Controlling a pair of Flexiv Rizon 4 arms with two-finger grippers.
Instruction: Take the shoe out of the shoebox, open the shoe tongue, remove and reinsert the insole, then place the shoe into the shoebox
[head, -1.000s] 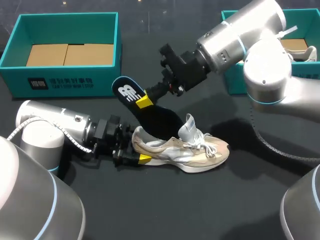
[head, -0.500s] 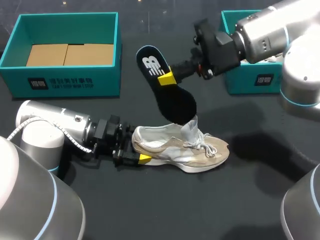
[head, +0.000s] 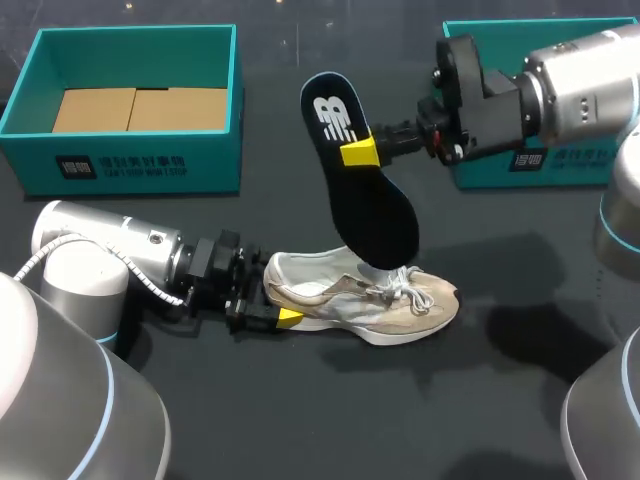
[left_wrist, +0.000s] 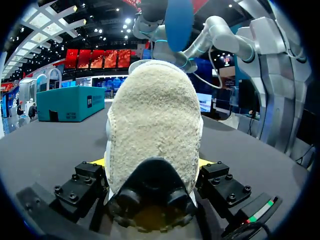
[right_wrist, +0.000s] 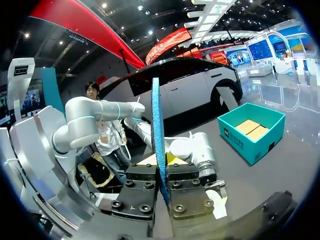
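Showing two shoeboxes (head: 140, 168), one shoe (head: 345, 302) — one insole (head: 370, 212) aloft.

A white logo is printed on the heel end of the black insole (head: 370, 200). Dark lettering beside a square mark lines the front wall of the left shoebox (head: 200, 165). Similar print marks the right shoebox (head: 500, 175); both are too small to read.

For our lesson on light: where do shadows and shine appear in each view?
Head view: a shadow on the table right of the shoe; the left arm's silver shell shines. Left wrist view: the shoe's heel evenly lit, darker near the left claw. Right wrist view: the insole's thin edge brightly lit.
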